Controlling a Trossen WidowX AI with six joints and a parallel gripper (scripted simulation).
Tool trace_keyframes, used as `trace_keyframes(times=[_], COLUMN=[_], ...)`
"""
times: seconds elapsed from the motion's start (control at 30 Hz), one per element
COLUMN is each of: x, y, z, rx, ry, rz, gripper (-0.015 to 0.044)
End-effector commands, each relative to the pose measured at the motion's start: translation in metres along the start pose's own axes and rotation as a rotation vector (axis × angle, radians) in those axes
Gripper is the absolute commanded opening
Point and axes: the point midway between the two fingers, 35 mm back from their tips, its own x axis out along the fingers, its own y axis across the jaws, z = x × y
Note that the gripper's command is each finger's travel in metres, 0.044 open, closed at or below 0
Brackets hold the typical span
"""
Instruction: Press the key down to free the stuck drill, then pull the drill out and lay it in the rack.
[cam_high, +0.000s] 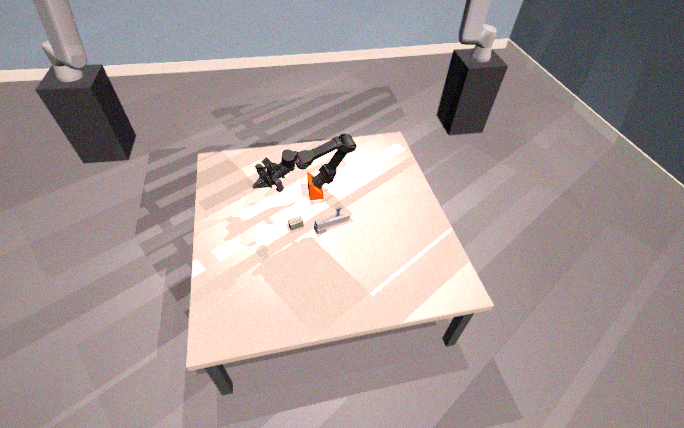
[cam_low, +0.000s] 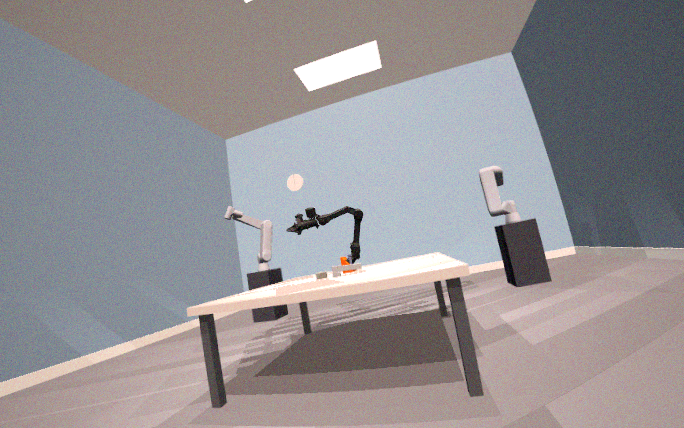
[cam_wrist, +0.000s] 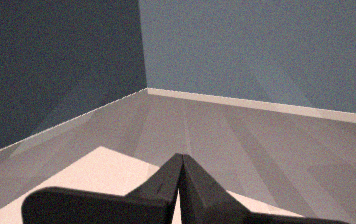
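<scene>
My gripper (cam_high: 259, 182) (cam_low: 291, 229) (cam_wrist: 181, 160) is shut with nothing between its fingers. It hangs high in the air over the far left part of the table (cam_high: 302, 302) (cam_low: 403, 275) (cam_wrist: 90, 170), pointing away from the arm's base. A long grey block (cam_high: 328, 222) (cam_low: 343, 268) lies near the table's middle, with a small blue piece (cam_high: 338, 208) standing up at its far end. A small beige box (cam_high: 295, 222) (cam_low: 321, 275) sits just left of it. Both are well apart from my gripper. The wrist view shows neither of them.
The arm stands on an orange base (cam_high: 314, 189) (cam_low: 345, 261) behind the grey block. Two white arms on black pedestals (cam_high: 85, 111) (cam_high: 471, 90) (cam_low: 522, 252) stand on the floor beyond the table.
</scene>
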Motion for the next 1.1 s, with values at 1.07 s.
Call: trace_keyframes(times=[1.07], x=[-0.294], y=[0.118], z=[-0.258], rx=[-1.199], ry=[1.315], rz=[0.856], gripper=[0.0])
